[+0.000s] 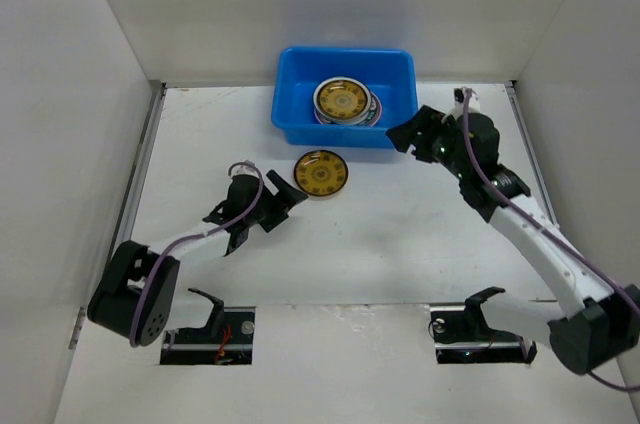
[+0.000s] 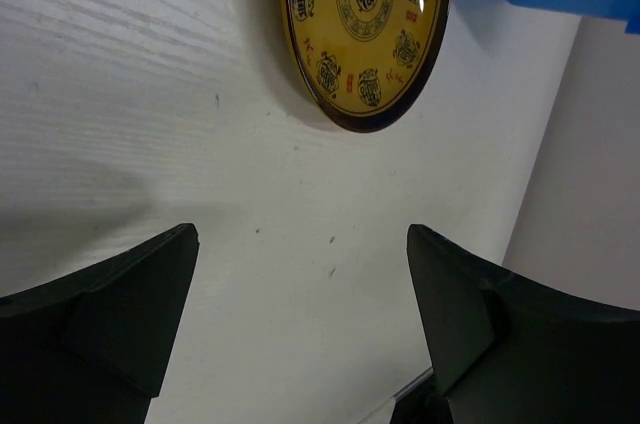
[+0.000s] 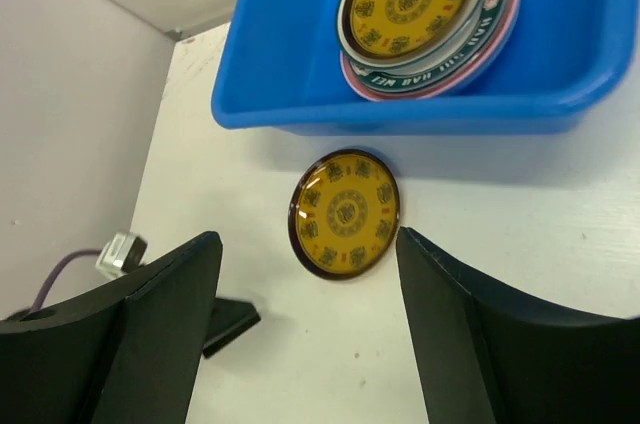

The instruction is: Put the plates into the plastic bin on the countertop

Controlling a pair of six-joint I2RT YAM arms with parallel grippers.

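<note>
One blue bin (image 1: 300,126), standing on the white countertop (image 1: 400,234). Two small amber patterned plates in view, and two grippers.

Inside the bin: a stack of plates, near the middle of its width. On top, the top amber plate (image 1: 343,99), face up. Directly beneath it, a plain white-rimmed plate; below that, a white green-rimmed plate (image 3: 438,71), only its lettered rim showing. Under that, a pink plate (image 3: 495,39), seen as a thin crescent at the stack's edge. Anything lower in the stack hidden; total count there impossible to tell.

Outside the bin: the loose amber plate (image 1: 321,173), flat on the countertop just in front of the bin's front wall, near its left half, not touching it.

Left gripper (image 2: 300,239): in front of the bin and to its left, pointed at the loose amber plate. Jaws spread wide, nothing between them, bare countertop in the gap. Close to the plate's near edge but short of it, no contact.

Right gripper (image 1: 400,137): just outside the bin's front right corner, above the countertop. Jaws parted wide and empty, gripping nothing; contact with the bin's wall impossible to tell.
</note>
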